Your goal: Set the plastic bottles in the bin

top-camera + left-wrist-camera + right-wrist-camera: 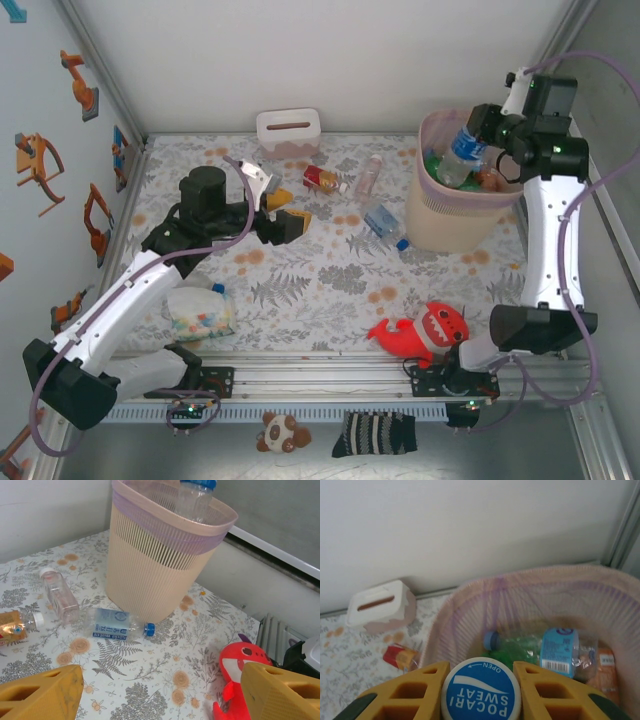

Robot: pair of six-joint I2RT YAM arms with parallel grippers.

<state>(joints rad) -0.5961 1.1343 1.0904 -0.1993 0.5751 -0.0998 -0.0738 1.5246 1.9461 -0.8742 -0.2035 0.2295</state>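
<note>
Right gripper [481, 690] pinching a bottle [458, 158] over the bin [450, 215]
The yellow fingers [410, 695] are clamping its blue cap end above the ribbed beige bin, where green and clear bottles [520, 647] are lying; the left gripper [160, 700] is hanging spread near loose bottles [115, 625] on the floral table [150, 680]. These are looking light, thin-walled, slick and crushable, so gripping the stiff neck is seeming safest.

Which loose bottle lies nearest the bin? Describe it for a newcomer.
Find the tall beige bin at the far right. At its foot on the left lies a clear bottle, on its side. Its blue cap and pale blue label set it apart from the white-capped pinkish bottle and the red-labelled bottle beyond.
</note>
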